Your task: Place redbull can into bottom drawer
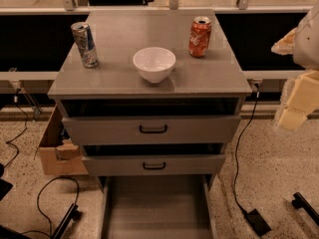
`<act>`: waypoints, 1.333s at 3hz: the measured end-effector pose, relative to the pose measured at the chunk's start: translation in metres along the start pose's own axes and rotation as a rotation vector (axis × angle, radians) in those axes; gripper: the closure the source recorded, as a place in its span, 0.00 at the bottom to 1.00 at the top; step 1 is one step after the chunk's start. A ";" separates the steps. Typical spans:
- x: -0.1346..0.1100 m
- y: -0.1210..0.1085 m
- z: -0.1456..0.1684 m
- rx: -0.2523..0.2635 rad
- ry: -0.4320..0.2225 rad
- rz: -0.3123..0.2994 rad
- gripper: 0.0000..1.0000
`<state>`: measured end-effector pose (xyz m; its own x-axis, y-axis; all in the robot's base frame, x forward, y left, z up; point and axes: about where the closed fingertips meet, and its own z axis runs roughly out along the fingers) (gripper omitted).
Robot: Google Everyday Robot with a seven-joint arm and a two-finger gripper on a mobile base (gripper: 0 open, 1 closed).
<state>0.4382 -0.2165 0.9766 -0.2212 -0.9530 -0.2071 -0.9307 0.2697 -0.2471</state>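
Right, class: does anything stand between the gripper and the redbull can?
Yes. The gripper hangs at the right edge, and the redbull can stands left on the cabinet top. The white bowl and orange soda can stand between them.

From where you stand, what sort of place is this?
Probably a robot test lab: staged drawer cabinet, loose floor cables, cardboard box; the gripper hangs right of the cabinet.

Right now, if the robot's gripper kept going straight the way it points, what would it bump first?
The gripper, at the right edge beside the cabinet, seems to point downward. It would probably meet the speckled floor first, not the redbull can; depth is unclear.
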 end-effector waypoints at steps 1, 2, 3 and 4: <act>0.000 0.000 0.000 0.000 0.000 0.000 0.00; -0.010 -0.008 0.008 0.026 -0.058 0.011 0.00; -0.036 -0.028 0.034 0.064 -0.186 0.060 0.00; -0.072 -0.056 0.062 0.101 -0.310 0.150 0.00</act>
<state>0.5242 -0.1543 0.9470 -0.2398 -0.8188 -0.5216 -0.8576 0.4304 -0.2815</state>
